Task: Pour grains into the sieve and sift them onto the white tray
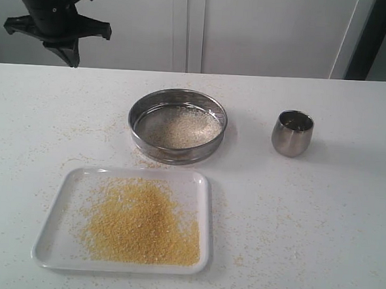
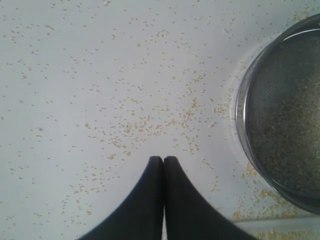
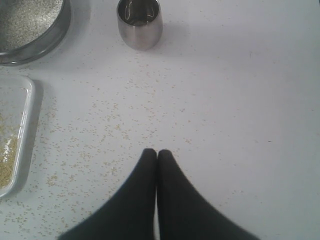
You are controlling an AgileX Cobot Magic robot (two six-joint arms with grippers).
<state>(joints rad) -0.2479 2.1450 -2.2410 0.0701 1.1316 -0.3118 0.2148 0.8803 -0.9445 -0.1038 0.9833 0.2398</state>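
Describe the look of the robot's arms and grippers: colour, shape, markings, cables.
Both the left gripper and right gripper are smooth matte black wedges, broad at the base and tapering to narrow rounded tips. No markings or cables show on them. In the exterior view, the left arm is a black, bulky body with a wide flat crosspiece.

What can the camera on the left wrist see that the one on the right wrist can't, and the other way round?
Only the left wrist view: the left gripper, shut above the table.
Only the right wrist view: the small steel cup and the right gripper, also shut.
Both: the sieve holding pale grains, an edge of the white tray, and loose grains scattered over the table.
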